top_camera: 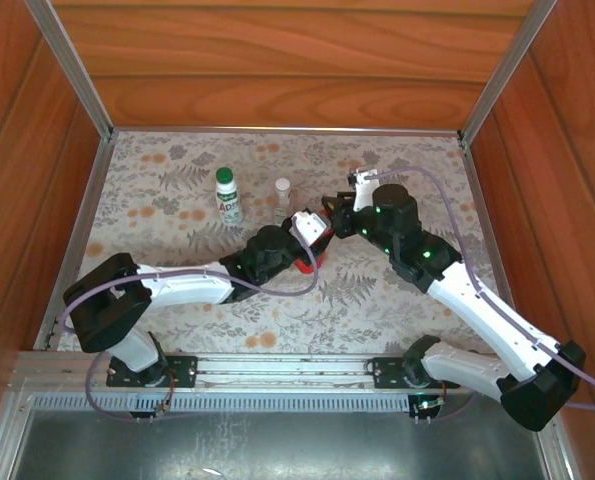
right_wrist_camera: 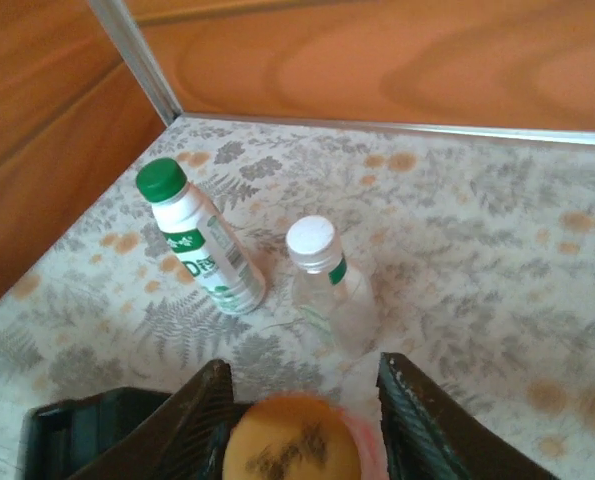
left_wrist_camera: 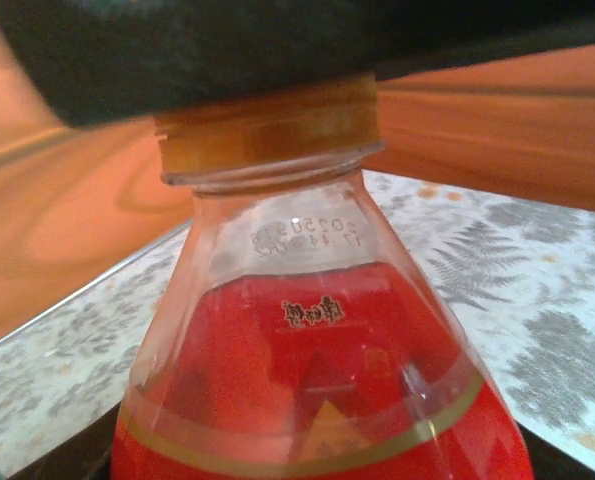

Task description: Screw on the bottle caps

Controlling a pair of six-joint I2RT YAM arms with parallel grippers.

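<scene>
The red bottle (left_wrist_camera: 307, 380) is held upright above the table with my left gripper (top_camera: 302, 250) shut on its body. On its neck sits the orange cap (left_wrist_camera: 267, 140). My right gripper (right_wrist_camera: 303, 365) hangs directly over that orange cap (right_wrist_camera: 292, 445), open, one finger on each side and a gap showing on the right. Behind stands the white bottle (right_wrist_camera: 212, 260) wearing the green cap (right_wrist_camera: 162, 180). The small clear bottle (right_wrist_camera: 337, 300) next to it carries the white cap (right_wrist_camera: 310, 240). From above, the white bottle (top_camera: 229, 203) and clear bottle (top_camera: 282, 205) stand just left of the right gripper (top_camera: 329, 218).
A fern-and-flower patterned mat (top_camera: 397, 300) covers the table. Wooden walls (top_camera: 277, 60) with metal corner posts (top_camera: 77, 70) enclose it at the back and sides. The two capped bottles stand close behind the red bottle, a short way from my right gripper.
</scene>
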